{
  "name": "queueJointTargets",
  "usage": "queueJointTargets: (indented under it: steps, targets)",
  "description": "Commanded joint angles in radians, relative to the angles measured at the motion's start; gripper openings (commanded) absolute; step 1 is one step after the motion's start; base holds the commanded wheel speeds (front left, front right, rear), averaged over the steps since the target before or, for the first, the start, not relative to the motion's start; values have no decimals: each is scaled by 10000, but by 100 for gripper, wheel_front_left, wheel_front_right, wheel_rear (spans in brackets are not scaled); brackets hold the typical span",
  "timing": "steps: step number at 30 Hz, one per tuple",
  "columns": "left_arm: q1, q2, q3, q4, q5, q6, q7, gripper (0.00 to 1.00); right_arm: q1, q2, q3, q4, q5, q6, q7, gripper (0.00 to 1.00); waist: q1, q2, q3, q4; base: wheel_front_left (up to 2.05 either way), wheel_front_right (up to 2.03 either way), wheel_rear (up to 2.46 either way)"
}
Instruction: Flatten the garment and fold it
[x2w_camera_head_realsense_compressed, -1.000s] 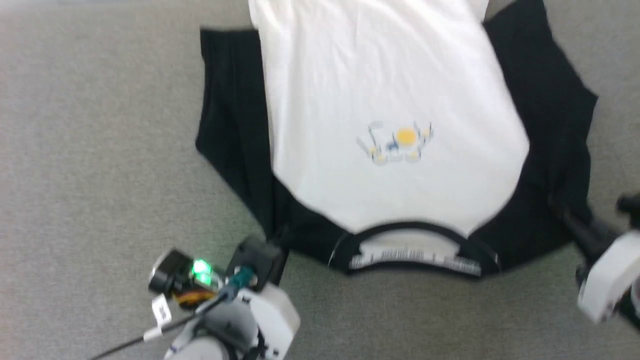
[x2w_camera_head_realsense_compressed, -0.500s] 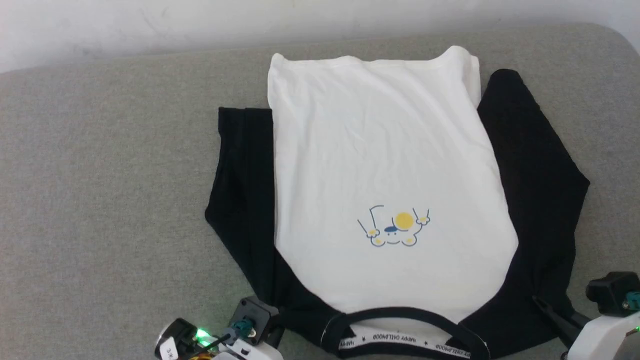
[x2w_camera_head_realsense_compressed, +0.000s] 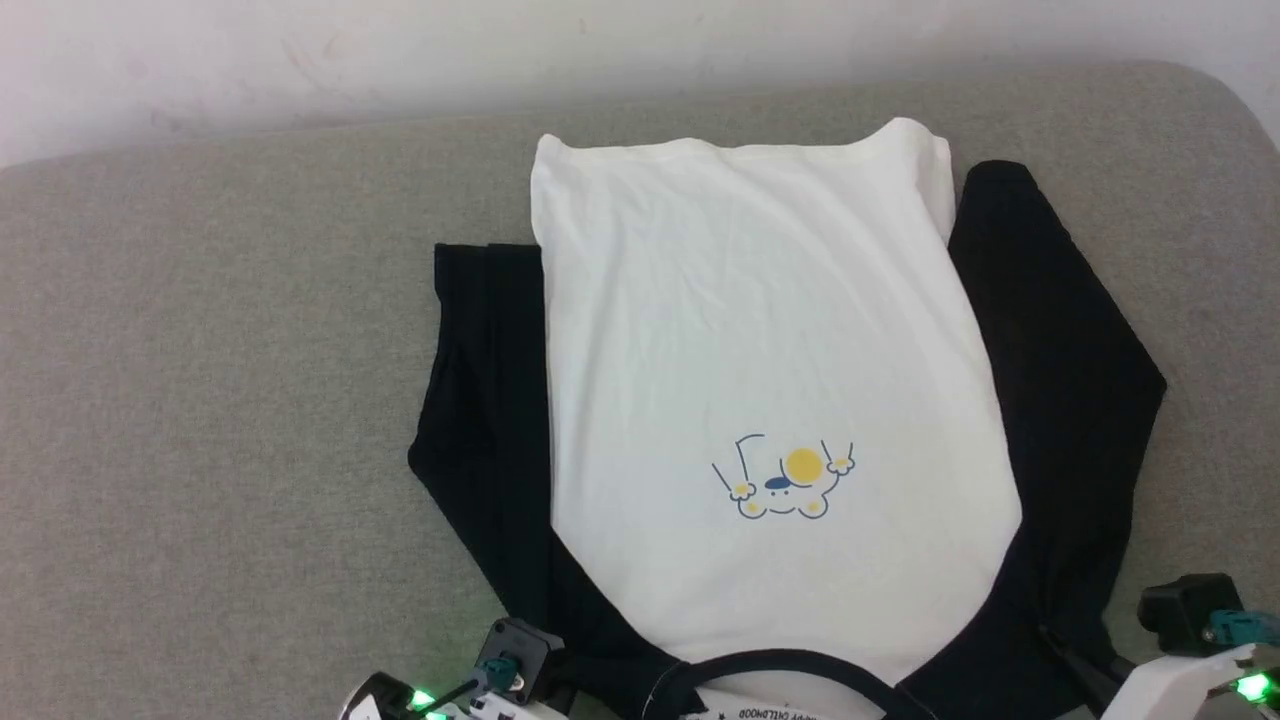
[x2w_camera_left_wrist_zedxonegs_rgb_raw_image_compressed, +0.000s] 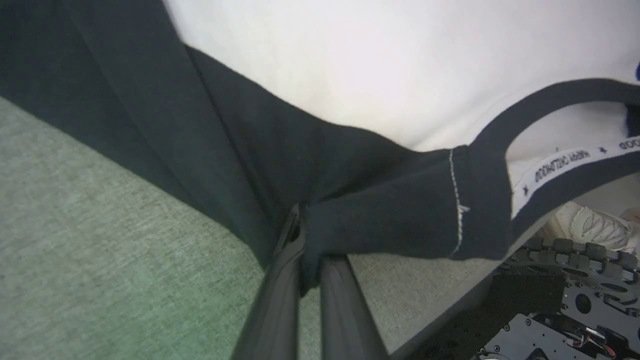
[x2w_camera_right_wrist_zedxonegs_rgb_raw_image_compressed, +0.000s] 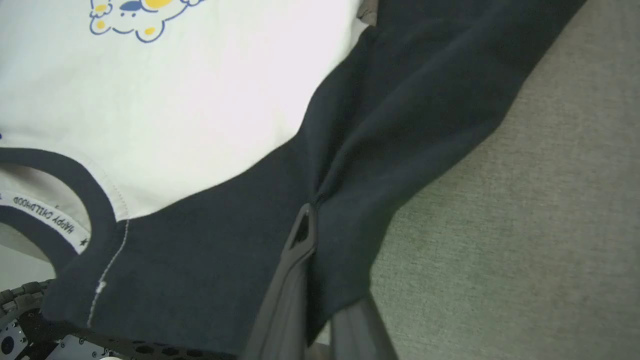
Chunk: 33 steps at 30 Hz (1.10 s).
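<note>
The garment lies face up on the grey padded surface, white body spread flat, hem far from me and collar at my near edge. Its black sleeves are folded alongside the body on both sides. The yellow-and-blue print sits on the upper chest. My left gripper is shut on the black shoulder cloth beside the collar; in the left wrist view the left gripper pinches a bunched fold. My right gripper is shut on the other black shoulder, and the right gripper bites a crease there.
A pale wall runs behind the surface's far edge. The surface's far right corner is rounded. Past the near edge, the left wrist view shows my dark wheeled base and a white shoe on the floor.
The whole head picture has shifted: the camera has tipped up, bringing the far hem and wall into view. Both grippers stay pinched on the shoulders, and the shirt lies as before.
</note>
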<state>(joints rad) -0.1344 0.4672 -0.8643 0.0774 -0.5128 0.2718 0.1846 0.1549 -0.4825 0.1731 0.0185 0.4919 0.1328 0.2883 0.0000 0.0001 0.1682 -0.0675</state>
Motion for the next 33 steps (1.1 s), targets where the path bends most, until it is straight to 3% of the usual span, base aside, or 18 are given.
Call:
queueJointTargets:
  steps: [1,4,6,7,8,9,10,15,20,24,27,30,33]
  targets:
    - [-79,-134,-30,345,-135,-115,-80,0,-140,157,34,185,-58,-21,-97,0,0,-1,-34,9,0,0,0]
    - [-233,-497,17,949,-283,-235,-341,1,-310,358,90,653,-93,-21,-288,2,0,-1,-34,26,0,0,0]
    - [-365,-704,16,1374,-335,-334,-491,40,-454,458,150,1015,-125,-21,-409,12,0,-1,-27,31,0,0,0]
    - [-424,-812,32,1580,-377,-375,-568,46,-532,489,194,1178,-158,-21,-467,31,0,-1,-24,36,0,0,0]
    - [-479,-906,35,1776,-405,-419,-641,62,-608,530,217,1338,-179,-21,-536,49,0,-1,-24,39,0,0,0]
    - [-527,-987,38,1955,-432,-460,-706,85,-675,564,240,1482,-192,-21,-605,100,0,-1,-27,43,0,0,0]
    - [-556,-1077,57,2108,-471,-475,-777,100,-732,584,267,1606,-202,-21,-663,100,0,-1,-31,46,0,0,0]
    - [-470,-1366,365,2243,-808,-377,-1206,100,-806,640,223,1770,64,-21,-826,100,0,-1,-21,73,0,0,0]
    - [198,-1337,1135,975,-1487,71,-1719,100,-173,533,-677,860,682,-21,-452,100,0,-1,-29,139,0,0,0]
    - [937,-952,1850,-709,-1772,767,-2078,100,628,690,-2321,-420,529,-21,-251,100,0,-1,-43,149,0,0,0]
    - [1331,-543,2314,-1925,-1630,1405,-2294,100,991,1161,-3564,-1490,-33,-21,-283,100,0,-1,-51,132,0,0,0]
    - [1533,-218,2662,-2926,-1219,2049,-2567,100,1082,1729,-4228,-2524,-764,-21,-387,100,0,-1,-81,113,0,0,0]
    - [1481,-267,3076,-3527,-641,2653,-3394,100,956,2279,-4363,-3294,-1462,-21,-715,100,0,-1,-119,109,0,0,0]
